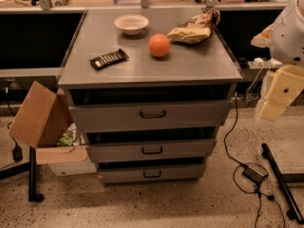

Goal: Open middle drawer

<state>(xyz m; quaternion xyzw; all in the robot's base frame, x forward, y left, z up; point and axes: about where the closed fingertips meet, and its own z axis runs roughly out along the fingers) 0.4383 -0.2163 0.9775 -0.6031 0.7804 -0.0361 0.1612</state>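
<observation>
Camera view — gripper [278, 99] right of cabinet [199, 115]; orange [159, 45] on grey top [199, 61], speckled floor [190, 203].

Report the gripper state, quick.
Gripper: open; it hangs right of the cabinet, apart from the middle drawer.

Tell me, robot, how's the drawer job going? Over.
Gripper at right, away from cabinet. Middle drawer handle untouched. Cardboard box left, power brick right, neither blocking.

On the bench [199, 68]: bowl [131, 23] behind, orange [159, 45] centre, bag [194, 28] right, bar [109, 59] left. Below, middle drawer [190, 149] between top drawer [109, 116] and bottom drawer [183, 174]. End effector [275, 101] right of them; box [35, 115] left.
</observation>
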